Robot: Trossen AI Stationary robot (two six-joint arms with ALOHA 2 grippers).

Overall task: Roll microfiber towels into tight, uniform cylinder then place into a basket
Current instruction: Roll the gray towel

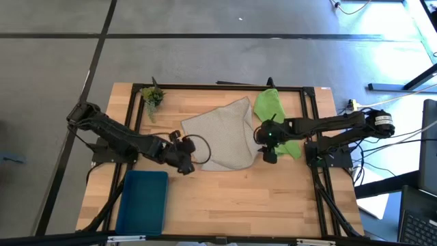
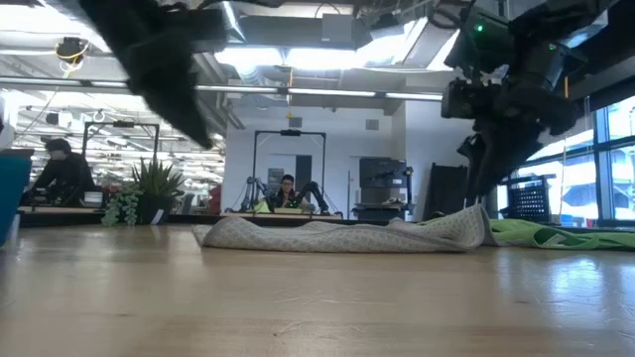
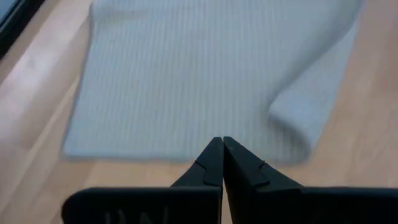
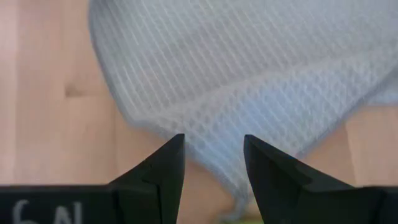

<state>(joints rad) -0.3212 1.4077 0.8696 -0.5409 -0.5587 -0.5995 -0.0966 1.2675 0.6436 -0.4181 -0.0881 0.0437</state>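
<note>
- Teal plastic basket [image 1: 142,200], shallow and rectangular, sits at the near left of the wooden tabletop [image 1: 232,198], no towel in it.
- Left hand [image 1: 189,164]: fingers together, holding nothing, at the grey towel's [image 1: 220,140] near-left edge.
- Right hand [image 1: 267,152]: fingers apart over the towel's right edge, likely poised to pinch.
- Grey waffle-weave towel lies rumpled and unrolled mid-tabletop; lime green towel [image 1: 273,109] is bunched farther right.

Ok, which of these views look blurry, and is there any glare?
Low view: the left arm is a dark blur close to the lens, and ceiling lights glare behind it. Left wrist view: the grey towel is soft. Right wrist view: its weave is blurred. High view: glare on the floor at the top right.
</note>
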